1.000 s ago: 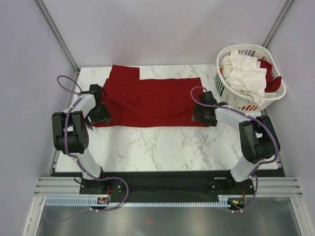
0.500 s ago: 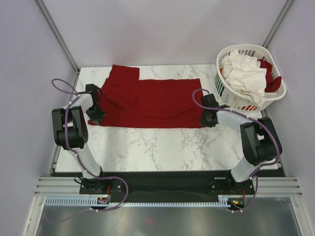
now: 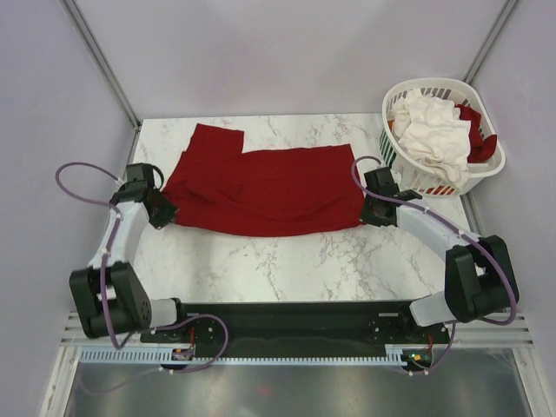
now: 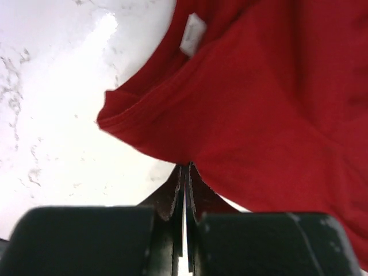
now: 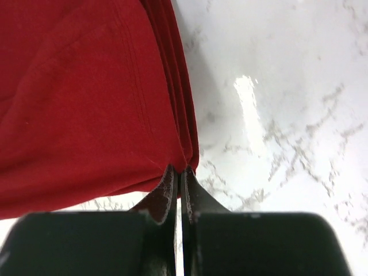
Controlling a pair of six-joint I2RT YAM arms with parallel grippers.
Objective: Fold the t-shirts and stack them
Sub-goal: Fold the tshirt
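White marble-pattern tabletop (image 3: 287,261), glare spots noted. Pale lilac wall panels (image 3: 287,52) on three sides; aluminium corner posts (image 3: 98,59).

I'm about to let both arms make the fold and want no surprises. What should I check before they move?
1. Grip of the left pincer on the red t-shirt, near-left corner: ok, shut on the cloth.
2. Grip of the right pincer on the near-right corner: ok, shut on the cloth.
3. All cloth layers caught at the right corner: cannot tell; several edges meet there.
4. Near edge straight between the pincers: not ok; it bows in a curve.
5. Gap between the basket and the right arm: cannot tell; they look close from above.
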